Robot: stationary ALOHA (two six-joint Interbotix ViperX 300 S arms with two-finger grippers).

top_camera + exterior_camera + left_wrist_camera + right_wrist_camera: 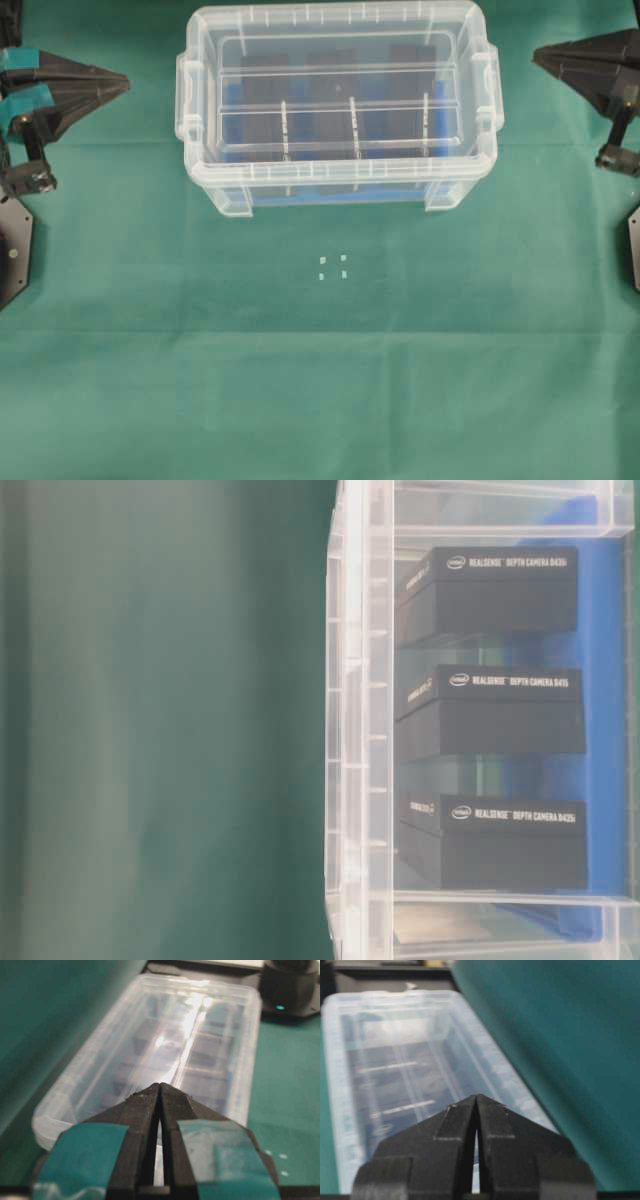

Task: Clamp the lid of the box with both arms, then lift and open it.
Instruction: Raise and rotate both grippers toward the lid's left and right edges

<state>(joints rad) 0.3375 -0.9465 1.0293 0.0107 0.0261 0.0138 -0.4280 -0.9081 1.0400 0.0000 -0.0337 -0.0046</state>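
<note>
The clear plastic box (340, 192) stands at the back centre of the green cloth with the flat clear lid (335, 55) sitting shut on top of it. Three black blocks (490, 715) lie inside on a blue bottom. My left gripper (124, 82), with teal tape bands, points at the box's left end from a gap away, shut and holding nothing. My right gripper (538, 52) points at the right end, also apart from the box, shut and holding nothing. In the left wrist view the lid (170, 1035) lies beyond the left gripper (160, 1085). The right wrist view shows the lid (405, 1045) beyond the right gripper (476, 1096).
Several small white marks (333, 267) sit on the cloth in front of the box. Black arm mounts stand at the left edge (12, 240) and the right edge (634, 245). The right arm's base (290, 985) shows beyond the box's far end.
</note>
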